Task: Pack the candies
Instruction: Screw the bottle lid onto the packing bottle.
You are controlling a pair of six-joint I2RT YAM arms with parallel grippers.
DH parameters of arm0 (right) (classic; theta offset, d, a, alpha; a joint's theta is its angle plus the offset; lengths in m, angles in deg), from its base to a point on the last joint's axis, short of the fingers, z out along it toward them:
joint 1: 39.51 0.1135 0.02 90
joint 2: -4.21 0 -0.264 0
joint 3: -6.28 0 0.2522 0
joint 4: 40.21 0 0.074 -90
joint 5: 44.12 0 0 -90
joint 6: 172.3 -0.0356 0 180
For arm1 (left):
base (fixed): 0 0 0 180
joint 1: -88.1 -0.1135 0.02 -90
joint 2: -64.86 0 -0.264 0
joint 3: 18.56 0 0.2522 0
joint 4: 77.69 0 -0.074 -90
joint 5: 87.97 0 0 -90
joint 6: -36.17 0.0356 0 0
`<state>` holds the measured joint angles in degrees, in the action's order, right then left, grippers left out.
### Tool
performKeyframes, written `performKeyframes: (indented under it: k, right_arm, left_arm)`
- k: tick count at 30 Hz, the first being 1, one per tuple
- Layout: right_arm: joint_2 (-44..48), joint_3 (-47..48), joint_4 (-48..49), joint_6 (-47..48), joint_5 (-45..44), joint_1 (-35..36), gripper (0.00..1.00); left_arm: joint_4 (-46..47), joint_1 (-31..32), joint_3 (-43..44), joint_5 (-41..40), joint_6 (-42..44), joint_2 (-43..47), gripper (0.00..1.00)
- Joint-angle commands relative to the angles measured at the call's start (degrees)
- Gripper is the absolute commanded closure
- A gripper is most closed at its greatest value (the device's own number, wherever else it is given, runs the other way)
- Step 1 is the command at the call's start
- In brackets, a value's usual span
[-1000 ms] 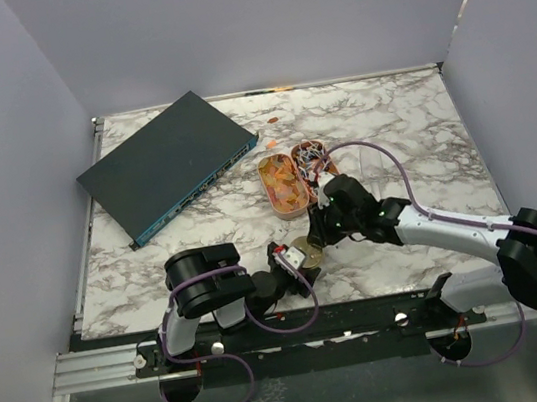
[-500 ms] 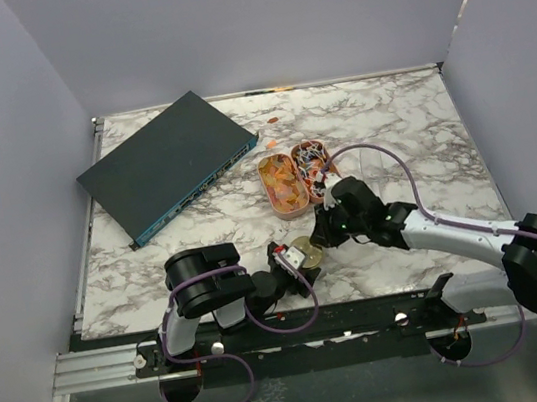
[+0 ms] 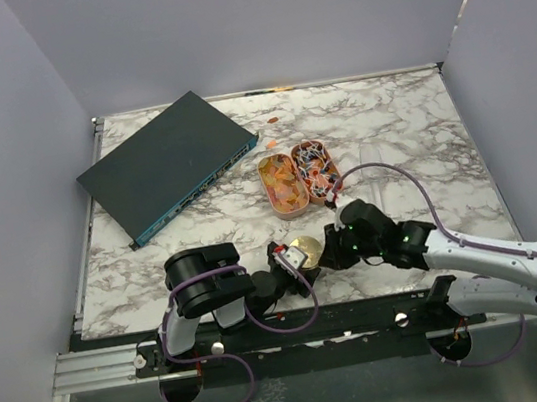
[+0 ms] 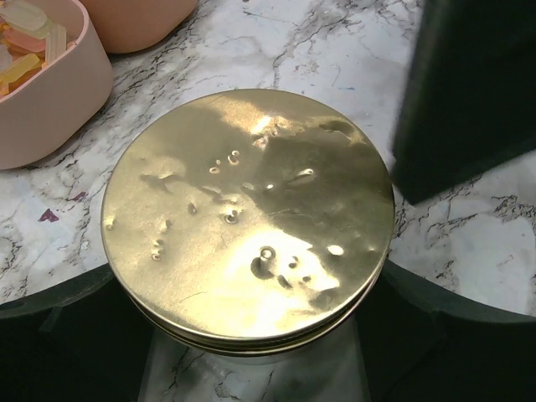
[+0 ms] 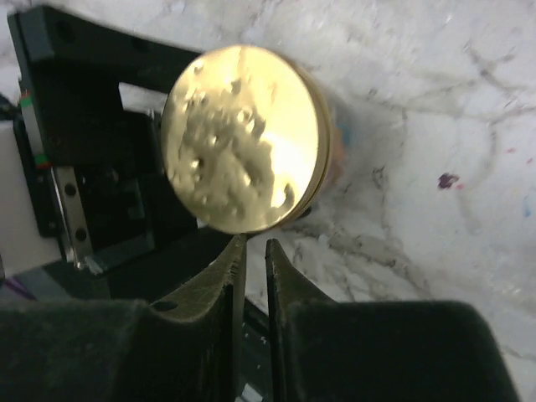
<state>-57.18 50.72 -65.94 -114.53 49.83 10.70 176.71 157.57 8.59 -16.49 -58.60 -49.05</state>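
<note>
1. While the left claw point(image 3: 298, 255) stands with its fingers spread wide, it grasps a small jar point(image 5: 333, 151) from both sides, just under the round gold lid point(image 4: 247, 218).
2. The lid fills nearly all the space between the two dark fingers of this claw. It sits flat on the jar, and its shiny top has many small dents.
3. The right claw point(image 5: 254, 247) is clenched. Its two fingers are almost together, with only a thin slit between them and nothing inside.
4. The tips of the right claw are just beside the edge of the gold lid and point toward the left claw. I cannot tell if they touch the lid.
5. The candies lie in two oval peach trays, side by side, beyond the fingertips of both claws.
6. The tray point(image 4: 71, 100) just ahead of the left claw holds orange-yellow candies point(image 4: 25, 42), and its wall is near the lid but apart from it.
7. The second tray point(image 4: 142, 17), a little further ahead, holds the mixed red, white and purple candies point(image 3: 314, 166).
8. A few loose orange candies point(image 3: 274, 119) lie on the marble table point(image 3: 410, 129) behind the trays, well apart from both claws.
9. A flat black box point(image 3: 170, 165) lies far ahead of the left claw, on its left side.
</note>
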Motion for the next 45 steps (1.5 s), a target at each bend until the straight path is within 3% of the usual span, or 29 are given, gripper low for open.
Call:
performKeyframes:
  k: [1,13,21,30,45]
  right_arm:
    - [2.6,-0.9,-10.8,-4.1,2.4,3.3,0.84]
    - [-1.2,12.7,-14.3,4.8,-13.9,2.9,0.75]
    - [-11.0,18.7,-8.1,14.2,-4.9,-2.0,0.67]
    - [-17.6,18.9,-2.7,17.9,10.1,-7.6,0.67]
    - [-21.2,15.0,-0.5,17.1,13.7,-8.5,0.71]
  left_arm:
    - [13.9,-1.0,-2.5,2.4,-3.0,-4.6,0.42]
    - [14.0,-1.0,-2.8,2.7,-3.4,-4.2,0.43]
    - [13.9,-1.0,-2.9,2.9,-3.2,-4.0,0.43]
    - [13.9,-1.0,-3.1,3.3,-3.3,-3.7,0.43]
    - [13.9,-1.0,-3.0,3.3,-3.4,-3.8,0.43]
